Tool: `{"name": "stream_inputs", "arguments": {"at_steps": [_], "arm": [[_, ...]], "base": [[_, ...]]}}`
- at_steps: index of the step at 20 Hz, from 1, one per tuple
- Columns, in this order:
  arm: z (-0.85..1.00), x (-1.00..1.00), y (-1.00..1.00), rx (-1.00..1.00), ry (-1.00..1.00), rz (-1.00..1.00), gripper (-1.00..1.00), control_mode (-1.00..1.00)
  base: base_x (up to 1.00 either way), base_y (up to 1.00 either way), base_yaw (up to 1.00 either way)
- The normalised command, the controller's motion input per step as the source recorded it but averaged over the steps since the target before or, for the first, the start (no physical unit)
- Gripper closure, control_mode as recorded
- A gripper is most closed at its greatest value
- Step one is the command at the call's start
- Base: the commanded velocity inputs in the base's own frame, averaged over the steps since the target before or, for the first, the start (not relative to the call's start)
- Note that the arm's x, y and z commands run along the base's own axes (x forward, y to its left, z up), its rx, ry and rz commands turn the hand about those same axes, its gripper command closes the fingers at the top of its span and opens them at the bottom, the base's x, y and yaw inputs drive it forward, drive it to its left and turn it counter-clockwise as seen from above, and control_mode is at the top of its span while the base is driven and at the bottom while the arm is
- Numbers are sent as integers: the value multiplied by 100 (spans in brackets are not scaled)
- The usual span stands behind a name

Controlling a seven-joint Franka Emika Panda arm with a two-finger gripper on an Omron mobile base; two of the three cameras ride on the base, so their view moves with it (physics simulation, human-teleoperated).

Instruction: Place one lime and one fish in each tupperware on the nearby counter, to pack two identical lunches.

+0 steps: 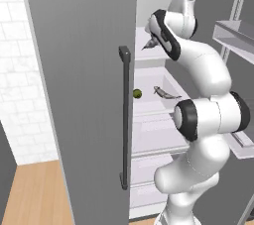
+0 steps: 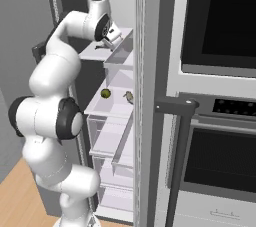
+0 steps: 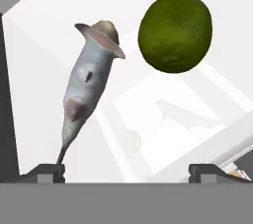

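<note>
In the hand view a grey fish point(image 3: 91, 77) lies on a glass fridge shelf just beyond my open gripper point(image 3: 127, 173), its tail pointing at the left fingertip point(image 3: 47, 171). A dark green lime point(image 3: 175, 31) rests further back to the right. Nothing is between the fingers. The gripper point(image 2: 111, 41) reaches into the upper shelf of the open fridge. One shelf lower lie a second lime point(image 1: 137, 93) point(image 2: 105, 93) and a second fish point(image 1: 166, 93) point(image 2: 129, 96). The tupperware and the counter are out of view.
The grey fridge door point(image 1: 84, 95) with its dark bar handle point(image 1: 125, 115) stands open at the left. Clear drawers point(image 2: 112, 136) sit below the shelves. A built-in oven point(image 2: 220, 21) with a light grey handle point(image 2: 175, 107) stands to the right of the fridge.
</note>
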Motion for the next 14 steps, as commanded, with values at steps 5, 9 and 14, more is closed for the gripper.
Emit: {"name": "stream_inputs", "arguments": {"at_steps": [5, 9, 14], "arm": [[-14, 43, 0, 0, 5, 0, -100, -100], [-15, 47, 0, 0, 5, 0, -100, -100], [-1, 47, 0, 0, 1, 1, -100, -100]], "base": [[0, 0, 0], [0, 0, 0], [0, 0, 0]]}}
